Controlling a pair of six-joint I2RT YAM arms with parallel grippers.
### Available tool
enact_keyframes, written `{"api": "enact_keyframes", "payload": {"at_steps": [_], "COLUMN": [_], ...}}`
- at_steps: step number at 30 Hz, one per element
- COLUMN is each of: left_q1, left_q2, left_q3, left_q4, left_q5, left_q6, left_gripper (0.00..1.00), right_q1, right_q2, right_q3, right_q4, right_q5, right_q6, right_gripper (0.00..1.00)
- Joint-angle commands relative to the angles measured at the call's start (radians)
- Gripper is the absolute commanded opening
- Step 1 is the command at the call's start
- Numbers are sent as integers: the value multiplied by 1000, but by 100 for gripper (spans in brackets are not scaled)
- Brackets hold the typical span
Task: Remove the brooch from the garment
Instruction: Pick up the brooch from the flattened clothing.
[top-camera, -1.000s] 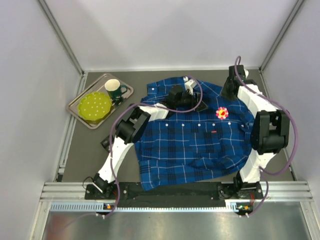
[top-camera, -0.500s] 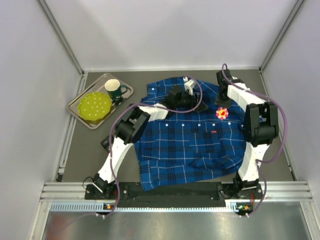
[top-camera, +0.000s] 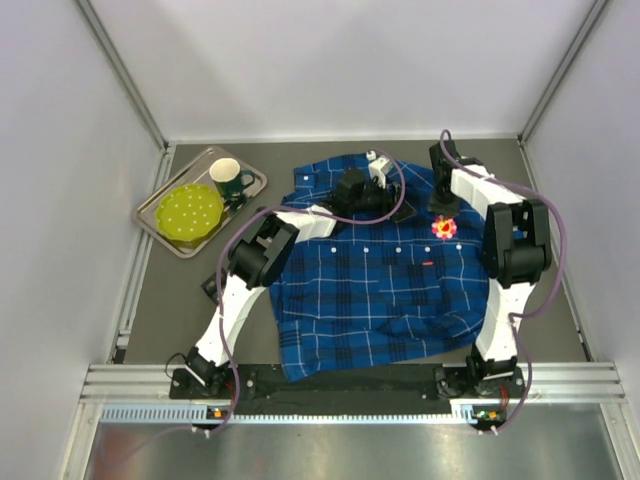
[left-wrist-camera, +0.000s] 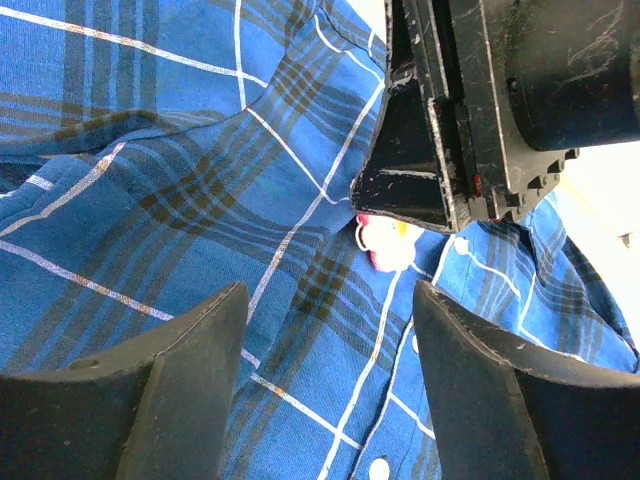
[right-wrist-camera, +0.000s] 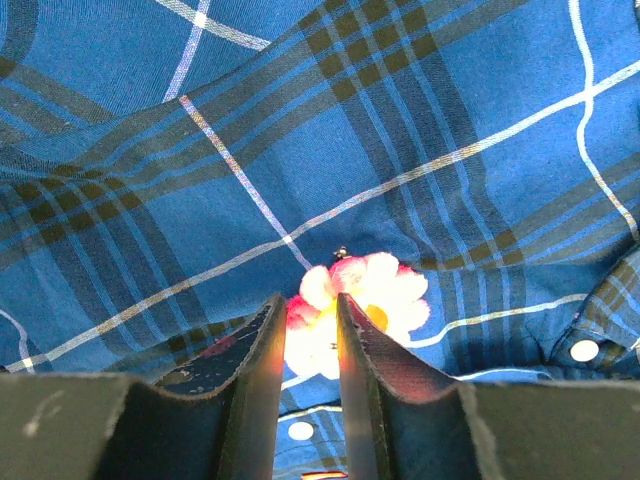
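Toward table's far right corner, brooch (right-wrist-camera: 385, 290) sitting pinned on garment (top-camera: 370, 290). Right gripper (right-wrist-camera: 307, 300) straddling petals, jaws narrow, hold unclear: risking grabbing cloth too. Left gripper (left-wrist-camera: 328, 295) gaping wide nearby, gripping nothing.

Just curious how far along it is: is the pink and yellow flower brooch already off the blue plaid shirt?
No, the pink and yellow flower brooch sits on the blue plaid shirt by the right end effector.

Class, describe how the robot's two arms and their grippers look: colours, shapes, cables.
Both the left arm and right arm have white links and bulky black joints, with purple-grey cables looping alongside. The left gripper and right gripper have black, scuffed, wedge-shaped fingers.
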Motion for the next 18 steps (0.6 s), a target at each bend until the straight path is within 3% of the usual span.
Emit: {"api": "enact_keyframes", "payload": {"at_steps": [1,6,9,14,18], "left_q1": [-1,-1,-1,-1,-1], "left_q2": [-71,-71,-71,-74,-69], "left_q3": [-4,-5,-4,-4,-1], "left_q4": [37,35,35,35,28], "left_q5": [10,10,10,12,13], "left_q6": [20,23,23,24,26], "left_gripper": [72,72,72,72,72], "right_q1": [16,19,21,19,21], "right_q2": [18,33,42,55,59], "right_q3": [51,61,63,58,70], "right_q4": [-18,-20,-20,-20,-20], "right_q5": [20,43,43,38,46], "right_q6": [8,2,4,8,12], "right_gripper": [29,38,37,26,10]}}
